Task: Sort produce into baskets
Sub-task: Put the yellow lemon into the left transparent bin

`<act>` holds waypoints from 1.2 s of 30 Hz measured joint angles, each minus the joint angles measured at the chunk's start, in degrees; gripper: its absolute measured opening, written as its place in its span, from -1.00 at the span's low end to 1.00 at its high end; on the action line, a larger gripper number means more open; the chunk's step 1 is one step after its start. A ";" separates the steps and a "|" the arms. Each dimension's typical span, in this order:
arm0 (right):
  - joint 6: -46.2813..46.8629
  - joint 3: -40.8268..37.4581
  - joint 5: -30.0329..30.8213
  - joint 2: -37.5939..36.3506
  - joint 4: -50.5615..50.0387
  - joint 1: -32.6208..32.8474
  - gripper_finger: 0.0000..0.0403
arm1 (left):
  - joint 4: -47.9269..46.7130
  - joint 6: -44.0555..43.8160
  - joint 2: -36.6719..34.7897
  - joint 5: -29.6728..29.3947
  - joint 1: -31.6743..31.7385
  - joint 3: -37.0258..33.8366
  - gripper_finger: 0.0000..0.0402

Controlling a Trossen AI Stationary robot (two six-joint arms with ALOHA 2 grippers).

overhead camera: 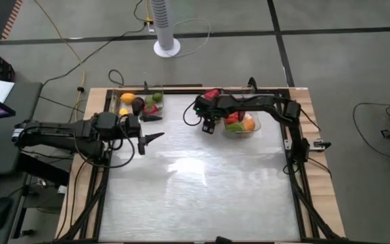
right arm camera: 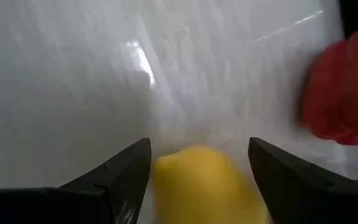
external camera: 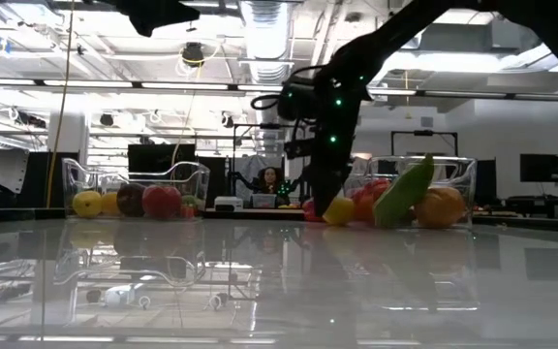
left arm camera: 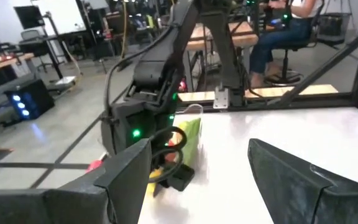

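A yellow lemon (right arm camera: 204, 183) lies on the white table just left of the right basket (overhead camera: 257, 132), and it shows in the low view (external camera: 339, 210) too. My right gripper (right arm camera: 199, 155) points steeply down over it, open, with one finger on either side. The right basket (external camera: 458, 170) holds red pieces, an orange (external camera: 441, 206) and a green piece (external camera: 400, 194) leaning on its wall. The left basket (overhead camera: 116, 102) at the far left holds a lemon (external camera: 87, 204), a dark eggplant (external camera: 131, 201) and red produce. My left gripper (overhead camera: 161, 127) hovers open near the left basket, holding nothing. My right gripper comes at the lemon from above, and the lemon rests on the table between the open fingers (right arm camera: 123, 174). I cannot tell whether either finger touches it.
The near half of the table (overhead camera: 195, 196) is bare white surface. A white tower fan (overhead camera: 164, 27) stands on the floor beyond the far edge. A monitor and desk sit left of the table. A person sits at a desk in the room behind (left arm camera: 284, 31).
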 joint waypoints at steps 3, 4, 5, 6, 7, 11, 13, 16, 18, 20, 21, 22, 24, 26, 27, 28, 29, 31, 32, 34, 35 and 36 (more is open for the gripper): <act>-0.24 -0.86 1.24 -0.95 -0.03 0.01 0.47 | -0.05 -0.31 -0.07 -1.77 0.00 0.00 0.28; -0.26 -0.89 1.88 -1.29 -0.37 0.08 0.47 | -0.21 -0.74 -0.07 -1.89 0.00 0.00 0.28; -0.51 -0.89 2.14 -1.75 -0.46 0.28 0.47 | -0.47 -0.99 -0.04 -2.02 0.00 0.00 0.28; -1.26 -0.89 2.10 -2.30 -0.32 0.51 0.47 | -0.53 -1.12 -0.04 -2.18 0.00 0.00 0.28; -2.85 -0.89 2.14 -2.78 -0.44 0.87 0.47 | -0.44 -1.25 -0.05 -2.18 0.00 0.00 0.28; -10.65 -0.89 2.12 -4.72 -2.63 2.71 0.47 | -0.48 -1.85 -0.04 -2.18 0.00 0.00 0.28; -13.38 -0.89 2.10 -5.39 -3.42 3.34 0.47 | -0.44 -1.88 -0.04 -2.18 0.00 0.00 0.28; -13.09 -0.89 2.83 -5.54 -4.91 3.16 0.47 | -0.47 -1.87 -0.04 -2.16 0.00 0.00 0.28; -12.03 -0.89 4.65 -4.85 -6.15 2.98 0.47 | -0.59 -1.86 -0.04 -2.15 0.00 0.00 0.28; -11.47 -0.88 7.85 -4.04 -6.89 2.91 0.47 | -1.07 -1.86 -0.04 -2.15 0.00 0.00 0.28; -10.95 -0.74 8.33 -3.87 -7.04 2.91 0.47 | -1.09 -1.86 -0.04 -2.15 0.00 0.00 0.28; -10.01 -0.44 8.34 -3.79 -7.14 2.89 0.47 | -1.09 -1.86 -0.04 -2.15 0.00 0.00 0.28; -8.36 0.31 7.87 -3.81 -6.97 2.50 0.47 | -1.05 -1.86 -0.04 -2.15 0.00 0.00 0.28; -8.21 0.57 7.16 -3.91 -6.90 1.96 0.47 | -1.09 -1.86 -0.04 -2.15 0.00 0.00 0.28; -8.24 0.55 7.05 -3.90 -7.12 1.64 0.47 | -1.07 -1.86 -0.04 -2.15 0.00 0.00 0.28; -8.32 0.48 6.63 -3.89 -7.30 1.23 0.47 | -1.03 -1.86 -0.04 -2.15 0.00 0.00 0.28; -8.46 0.46 6.03 -3.85 -7.45 0.87 0.47 | -1.05 -1.84 -0.04 -2.15 0.00 0.00 0.28; -9.36 0.46 4.57 -3.85 -6.66 0.14 0.47 | -1.07 -1.84 -0.04 -2.15 0.00 0.00 0.28; -10.03 0.46 4.04 -3.85 -6.17 -0.18 0.47 | -1.05 -1.84 -0.04 -2.15 0.00 0.00 0.28; -11.25 0.46 3.45 -3.85 -5.70 -0.61 0.47 | -1.05 -1.84 -0.04 -2.19 0.00 0.00 0.28; -11.81 0.46 3.17 -3.85 -5.70 -0.69 0.47 | -1.07 -1.84 -0.04 -2.20 0.00 0.00 0.28; -12.37 0.46 2.47 -3.85 -5.73 -0.69 0.47 | -1.09 -1.84 -0.04 -2.20 0.00 0.00 0.28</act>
